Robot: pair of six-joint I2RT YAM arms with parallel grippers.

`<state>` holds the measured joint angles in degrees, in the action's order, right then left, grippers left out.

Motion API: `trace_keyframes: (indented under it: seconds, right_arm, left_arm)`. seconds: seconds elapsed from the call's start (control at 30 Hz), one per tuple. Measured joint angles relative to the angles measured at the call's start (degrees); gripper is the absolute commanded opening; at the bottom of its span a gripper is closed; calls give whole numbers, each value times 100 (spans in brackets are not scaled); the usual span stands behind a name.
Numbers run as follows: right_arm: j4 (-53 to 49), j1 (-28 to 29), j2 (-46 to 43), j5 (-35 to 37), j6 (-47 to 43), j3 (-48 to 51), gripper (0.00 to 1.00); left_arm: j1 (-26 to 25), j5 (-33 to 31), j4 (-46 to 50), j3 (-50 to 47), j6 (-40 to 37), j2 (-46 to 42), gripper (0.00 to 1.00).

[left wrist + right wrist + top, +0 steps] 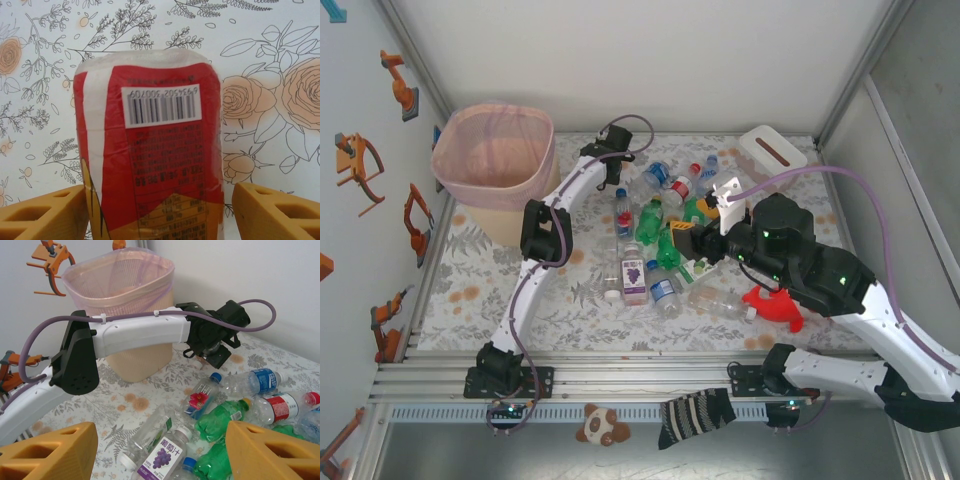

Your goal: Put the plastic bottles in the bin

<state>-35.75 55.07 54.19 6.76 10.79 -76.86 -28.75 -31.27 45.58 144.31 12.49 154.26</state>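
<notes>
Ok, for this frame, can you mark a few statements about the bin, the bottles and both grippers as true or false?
1. The bin stands at the far left corner of the table. True.
2. A green bottle sits between the fingers of the left gripper. False: it is a red-labelled bottle.
3. The right gripper is open, with nothing between its fingers. True.
4. The grape-label bottle is inside the bin. False: it lies on the table.

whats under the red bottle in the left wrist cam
Floral cloth shows all round the red bottle, so it likely lies on that. The patch right beneath is covered by the bottle itself.
</notes>
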Motion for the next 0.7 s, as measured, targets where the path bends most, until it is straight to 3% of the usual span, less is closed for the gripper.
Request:
trace_keyframes:
  seconds: [0.7]
  right_arm:
    - [0, 0, 0, -2, 0, 0, 68]
  left_arm:
    - [31, 179, 70, -13, 83, 0, 62]
